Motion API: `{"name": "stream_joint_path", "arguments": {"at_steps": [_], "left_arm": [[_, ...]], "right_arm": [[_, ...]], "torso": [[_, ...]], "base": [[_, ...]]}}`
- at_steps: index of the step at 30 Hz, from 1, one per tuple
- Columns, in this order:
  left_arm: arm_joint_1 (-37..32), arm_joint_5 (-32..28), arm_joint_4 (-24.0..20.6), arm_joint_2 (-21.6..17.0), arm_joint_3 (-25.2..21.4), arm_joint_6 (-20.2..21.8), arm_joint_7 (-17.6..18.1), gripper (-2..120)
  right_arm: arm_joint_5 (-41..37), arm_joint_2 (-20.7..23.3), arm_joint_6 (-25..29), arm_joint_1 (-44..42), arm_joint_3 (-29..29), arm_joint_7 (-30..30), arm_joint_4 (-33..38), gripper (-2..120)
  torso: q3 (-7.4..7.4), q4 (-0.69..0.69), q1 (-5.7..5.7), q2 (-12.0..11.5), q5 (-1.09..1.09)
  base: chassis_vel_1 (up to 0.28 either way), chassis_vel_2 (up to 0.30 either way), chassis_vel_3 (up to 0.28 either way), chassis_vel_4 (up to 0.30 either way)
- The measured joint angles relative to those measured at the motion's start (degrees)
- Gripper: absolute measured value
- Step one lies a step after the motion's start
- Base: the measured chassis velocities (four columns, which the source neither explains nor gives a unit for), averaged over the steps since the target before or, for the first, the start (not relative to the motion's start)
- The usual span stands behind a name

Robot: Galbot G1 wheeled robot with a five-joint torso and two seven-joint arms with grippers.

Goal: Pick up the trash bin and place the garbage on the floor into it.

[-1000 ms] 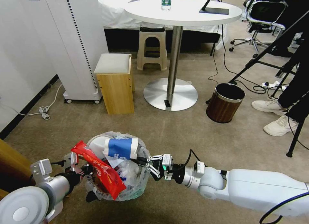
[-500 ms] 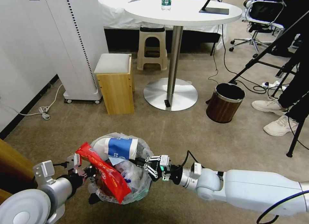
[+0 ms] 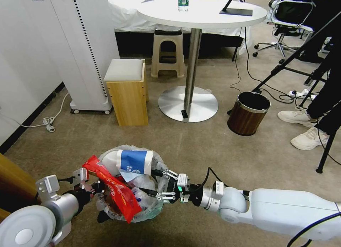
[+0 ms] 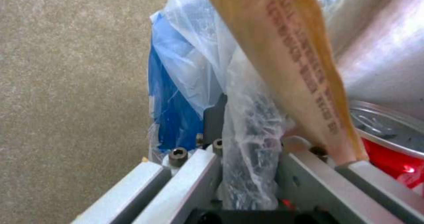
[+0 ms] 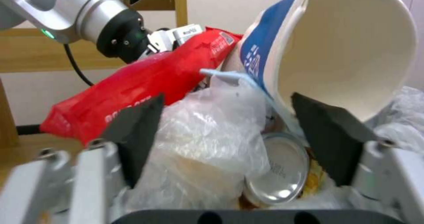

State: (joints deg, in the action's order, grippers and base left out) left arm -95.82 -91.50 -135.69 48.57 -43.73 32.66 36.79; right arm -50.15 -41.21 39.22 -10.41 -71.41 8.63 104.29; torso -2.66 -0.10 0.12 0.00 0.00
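1. My feed shows the trash bin (image 3: pixel 136 211) held just above the floor (image 3: pixel 220 151), a beige-brown short-pile carpet. The bin is small and round, lined with a crinkled translucent plastic bag (image 4: pixel 247 141) that puffs over the rim; in the left wrist view a blue patch of the bin shows through the film.
2. The garbage is heaped above the rim: a glossy red wrapper (image 3: pixel 115 192) slants out over the near-left edge, a blue-and-white paper cup (image 3: pixel 133 161) lies tipped on its side at the far edge, and clear crumpled plastic fills the middle. From the right wrist view I also see the silver end of a can (image 5: pixel 276 171) low in the pile, and the cup's creamy inside.
3. The wrapper carries white lettering and the cup a white logo, but I cannot read either. A flat tan packet (image 4: pixel 287 65) in the left wrist view bears a line of reddish print, also unreadable to me, beside a red can (image 4: pixel 389 151) with a metal top.
4. My left gripper (image 3: pixel 94 190) is clamped on the bin's left rim, bag film pinched between its metal fingers.
5. My right gripper (image 3: pixel 151 184) is at the bin's right rim, black pads (image 5: pixel 137 131) spread wide and released, holding nothing, with the rubbish between and just beyond them.
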Motion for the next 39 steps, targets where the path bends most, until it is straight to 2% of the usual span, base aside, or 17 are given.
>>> {"name": "stream_joint_path", "arguments": {"at_steps": [1, 3, 7, 20, 28, 39], "left_arm": [[0.0, 0.0, 0.0, 0.0, 0.0, 0.0, 0.0, 0], [0.02, 0.06, 0.52, 0.15, -0.23, -0.02, -0.01, 0], [0.01, 0.52, 0.98, 0.86, 0.07, -0.02, -0.23, 0], [-0.23, 1.58, 1.62, 1.86, 0.93, 0.14, -0.41, 0], [-0.77, 1.36, 1.96, 0.75, -0.09, 0.2, -0.37, 0], [-0.15, 0.87, 3.7, -0.82, -0.39, 0.17, -0.23, 0]], "right_arm": [[0.0, 0.0, 0.0, 0.0, 0.0, 0.0, 0.0, 79], [0.05, 0.46, -0.01, -0.05, 0.26, -0.01, 0.43, 89], [0.2, 0.98, -0.01, -0.37, 1.24, -0.11, 0.82, 99], [0.19, 2.82, -0.17, -1.86, 5.38, -0.42, 2.01, 100], [0.38, 5.2, -0.18, -3.97, 8.43, -0.07, 2.99, 100], [0.65, 10.04, 0.43, -10.35, 16.09, 1.77, 4.02, 100]], "torso": [[0.0, 0.0, 0.0, 0.0, 0.0], [0.0, 0.0, 0.0, 0.0, 0.0], [0.0, 0.0, 0.0, 0.0, 0.0], [0.0, 0.0, 0.0, 0.0, 0.0], [0.0, 0.0, 0.0, 0.0, 0.0], [0.0, 0.0, 0.0, 0.0, 0.0]], "base": [[0.0, 0.0, 0.0, 0.0], [0.0, 0.0, 0.0, 0.0], [0.0, 0.0, 0.0, 0.0], [0.0, 0.0, 0.0, 0.0], [0.0, 0.0, 0.0, 0.0], [0.0, 0.0, 0.0, 0.0]]}}
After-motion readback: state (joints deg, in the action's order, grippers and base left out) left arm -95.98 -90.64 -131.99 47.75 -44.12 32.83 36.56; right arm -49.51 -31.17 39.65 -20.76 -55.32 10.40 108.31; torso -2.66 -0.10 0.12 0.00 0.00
